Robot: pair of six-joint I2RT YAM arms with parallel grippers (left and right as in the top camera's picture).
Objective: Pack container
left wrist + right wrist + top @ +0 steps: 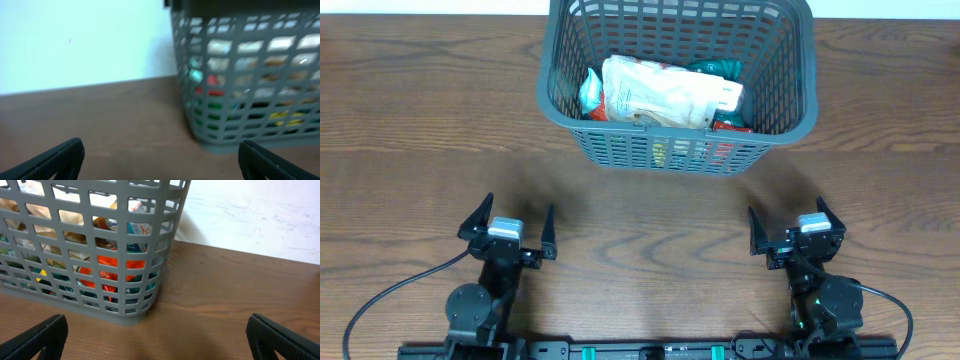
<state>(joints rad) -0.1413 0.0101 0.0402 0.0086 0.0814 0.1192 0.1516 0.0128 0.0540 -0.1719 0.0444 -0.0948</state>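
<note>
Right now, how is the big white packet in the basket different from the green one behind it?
The white packet lies on top of the pile in full view; the green packet is mostly hidden, only an edge showing. The white packet is pale; the green packet is dark teal. Both sit inside the grey basket.

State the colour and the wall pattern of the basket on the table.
The basket is dark grey, its walls an open lattice grid. It shows best in the right wrist view.
</note>
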